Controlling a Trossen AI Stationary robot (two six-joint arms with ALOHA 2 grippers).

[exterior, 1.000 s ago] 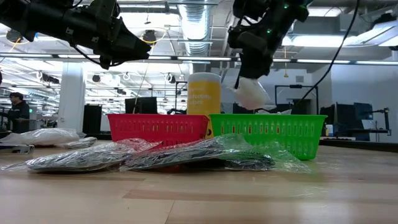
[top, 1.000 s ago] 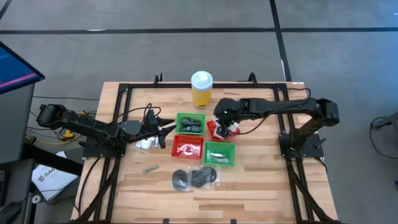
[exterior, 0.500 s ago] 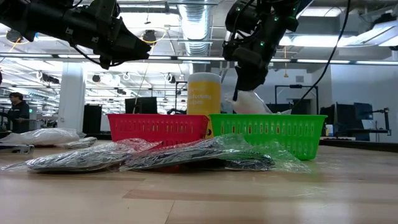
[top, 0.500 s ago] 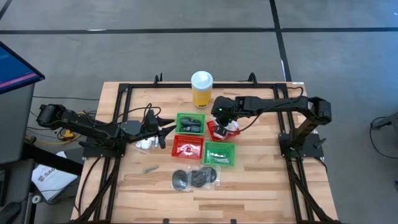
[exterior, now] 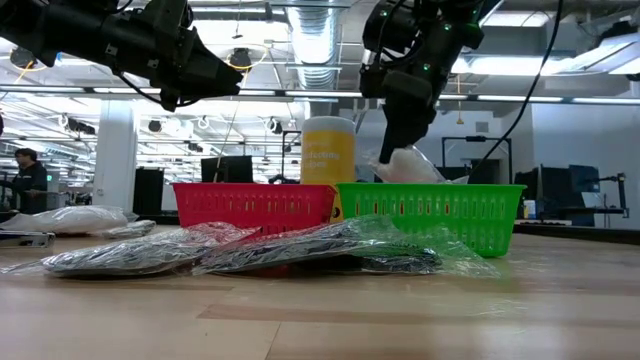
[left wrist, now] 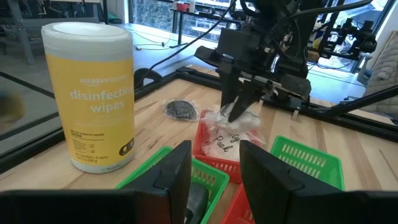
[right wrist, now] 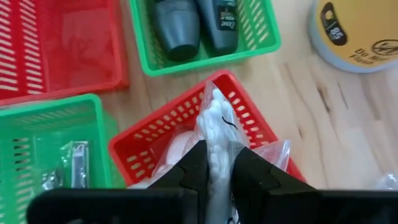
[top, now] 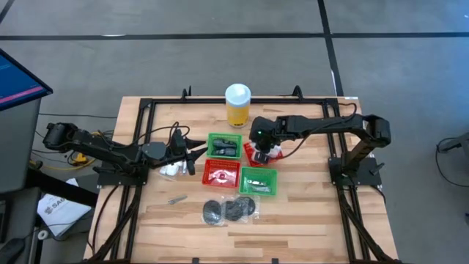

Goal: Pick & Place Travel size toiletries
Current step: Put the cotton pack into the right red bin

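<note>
My right gripper (top: 261,144) hangs over the small red basket (right wrist: 249,124) at the right of the basket cluster, its fingers (right wrist: 193,165) pinched on the top of a white-and-clear packet (right wrist: 214,134). The packet's lower part sits down inside that basket; in the high view my wrist covers most of both, and only a red edge with a patch of white shows. From table height the packet (exterior: 405,165) pokes up behind the rim of the near green basket (exterior: 430,210), so I cannot see whether it rests on the basket floor. My left gripper (top: 192,151) hovers above the table left of the baskets, fingers (left wrist: 180,168) spread apart and holding nothing; another white packet (top: 170,169) lies on the table just beside it, partly under the arm. A green basket (top: 223,145) holds two dark containers (right wrist: 196,22). The other green basket (top: 258,180) holds a slim silvery piece (right wrist: 71,162), its outline hard to make out through the mesh. The larger red basket (top: 220,173) holds something pale that I cannot identify. Black discs in clear wrap (top: 231,210) lie on the table in front of the baskets, with one silvery piece (top: 176,199) to their left. The yellow wipes tub (top: 237,105) stands behind the cluster.
</note>
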